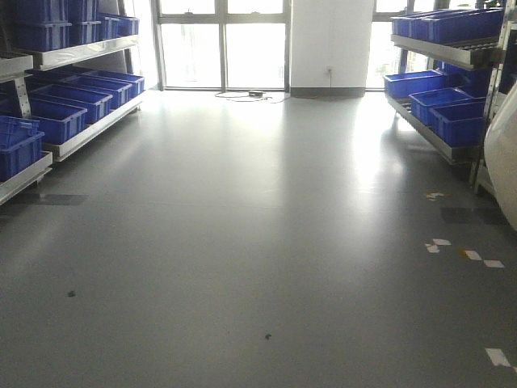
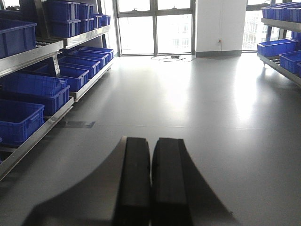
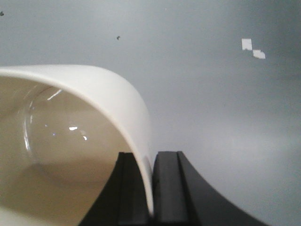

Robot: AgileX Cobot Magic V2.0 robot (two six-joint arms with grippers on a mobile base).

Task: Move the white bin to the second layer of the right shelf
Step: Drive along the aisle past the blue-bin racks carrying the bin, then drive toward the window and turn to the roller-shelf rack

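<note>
The white bin point(image 3: 94, 84) fills the left of the right wrist view, glossy and empty inside, hanging above the grey floor. My right gripper point(image 3: 151, 157) is shut on the bin's wall, one finger inside and one outside. Part of the bin's curved side point(image 1: 505, 162) shows at the right edge of the front view. The right shelf point(image 1: 440, 50) stands at the far right. Its second level up from the floor has a steel front lip and carries blue crates. My left gripper point(image 2: 151, 141) is shut, with nothing in it, over bare floor.
Blue crates point(image 1: 456, 121) fill the right shelf's lowest level. A left shelf point(image 1: 81, 133) also holds several blue crates. Windows, a white wall and a cable point(image 1: 250, 94) on the floor lie ahead. Tape scraps point(image 1: 468, 255) dot the floor at right.
</note>
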